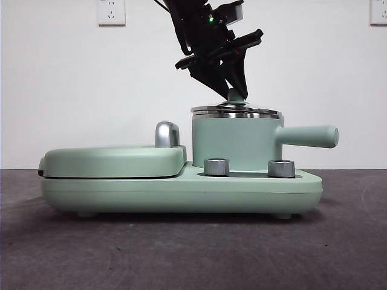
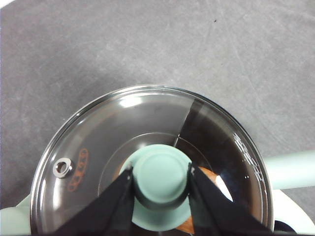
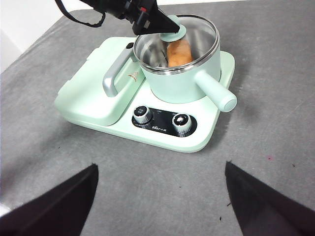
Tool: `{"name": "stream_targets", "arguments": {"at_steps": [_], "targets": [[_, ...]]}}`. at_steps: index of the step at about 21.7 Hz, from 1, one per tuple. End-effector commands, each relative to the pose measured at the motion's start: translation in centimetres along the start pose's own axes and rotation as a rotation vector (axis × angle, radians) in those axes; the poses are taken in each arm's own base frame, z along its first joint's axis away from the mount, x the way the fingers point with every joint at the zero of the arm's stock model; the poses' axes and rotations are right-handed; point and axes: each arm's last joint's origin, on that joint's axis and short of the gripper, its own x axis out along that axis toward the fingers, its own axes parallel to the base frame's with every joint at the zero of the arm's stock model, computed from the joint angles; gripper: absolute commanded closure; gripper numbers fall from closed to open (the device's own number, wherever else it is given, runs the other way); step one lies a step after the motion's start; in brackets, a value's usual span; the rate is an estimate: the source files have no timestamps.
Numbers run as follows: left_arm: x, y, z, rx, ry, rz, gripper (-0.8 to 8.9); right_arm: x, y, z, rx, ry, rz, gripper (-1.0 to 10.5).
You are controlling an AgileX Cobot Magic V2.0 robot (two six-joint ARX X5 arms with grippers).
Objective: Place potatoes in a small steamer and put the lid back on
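The mint-green steamer pot (image 1: 233, 142) stands on the cooker base with its handle (image 1: 309, 136) pointing right. The glass lid (image 1: 236, 111) rests on the pot's rim. My left gripper (image 2: 161, 179) is shut on the lid's green knob (image 2: 161, 176), and it comes down from above in the front view (image 1: 233, 90). The orange-brown potato (image 3: 178, 53) lies inside the pot, seen through the glass (image 2: 209, 176). My right gripper (image 3: 160, 196) is open and empty, held high and in front of the cooker.
The mint-green cooker base (image 1: 181, 193) carries a closed flat griddle (image 1: 112, 160) with a chrome handle (image 1: 167, 134) on its left half. Two steel dials (image 1: 216, 167) sit on the front. A dark grey table (image 1: 193, 254) surrounds the cooker.
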Motion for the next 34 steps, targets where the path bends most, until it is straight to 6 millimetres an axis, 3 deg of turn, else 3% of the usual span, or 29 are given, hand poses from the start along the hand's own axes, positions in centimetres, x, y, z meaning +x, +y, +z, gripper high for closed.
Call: {"name": "stream_targets", "arguments": {"at_steps": [1, 20, 34], "targets": [[1.2, -0.1, 0.0, 0.008, -0.001, -0.005, 7.97, -0.2, 0.1, 0.3, 0.007, -0.015, 0.008, 5.4], [1.2, -0.1, 0.1, 0.158, -0.029, -0.099, 7.99, -0.2, 0.1, 0.3, 0.007, -0.015, 0.008, 5.4], [1.0, 1.2, -0.3, 0.183, -0.028, -0.170, 7.99, -0.2, 0.1, 0.3, 0.007, -0.015, 0.008, 5.4]]}}
